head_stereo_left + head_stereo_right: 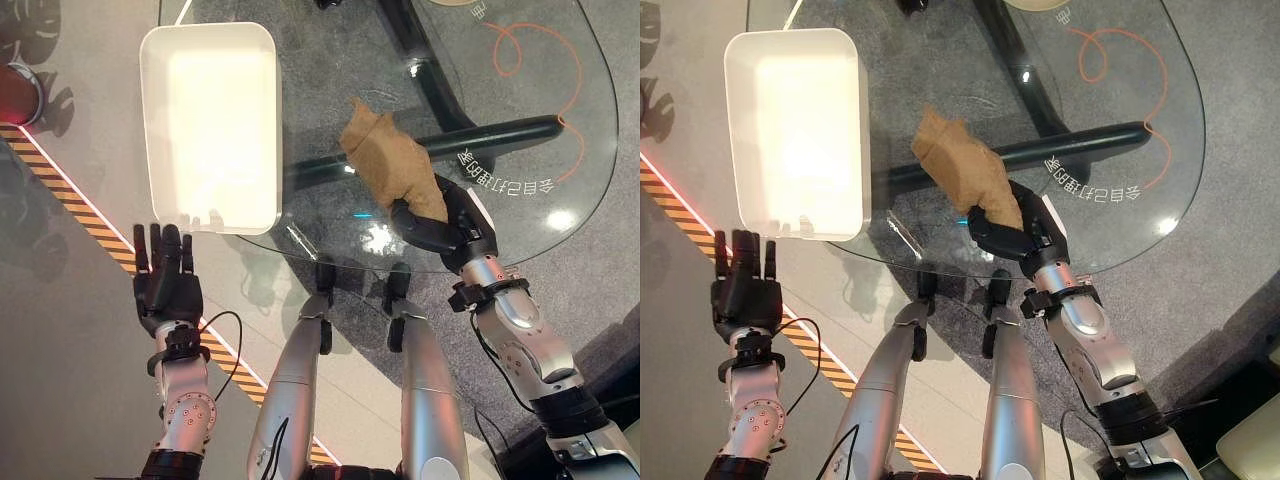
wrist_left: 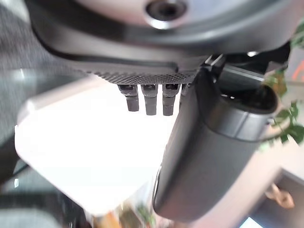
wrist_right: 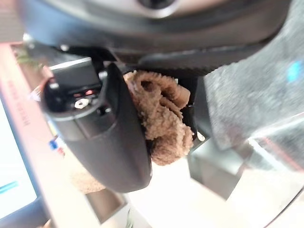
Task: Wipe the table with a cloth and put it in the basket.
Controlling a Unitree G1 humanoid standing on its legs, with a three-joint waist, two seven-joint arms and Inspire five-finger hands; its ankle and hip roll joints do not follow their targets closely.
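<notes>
A brown cloth [image 1: 390, 160] is held up over the round glass table [image 1: 560, 215], its near end bunched in my right hand [image 1: 440, 228]. In the right wrist view that cloth [image 3: 164, 123] is squeezed between the thumb [image 3: 114, 137] and the curled fingers. A white rectangular basket [image 1: 212, 125] stands on the table's left side, empty inside. My left hand [image 1: 165, 280] hovers off the table, just in front of the basket's near edge, with fingers straight and nothing in it. The left wrist view has the basket [image 2: 80, 152] past the fingertips [image 2: 149, 99].
An orange squiggle [image 1: 520, 50] is drawn on the far right of the glass, with printed text [image 1: 505, 180] near the right hand. Dark table legs [image 1: 420, 60] show through the glass. A yellow-black striped tape [image 1: 70, 195] runs across the floor on the left.
</notes>
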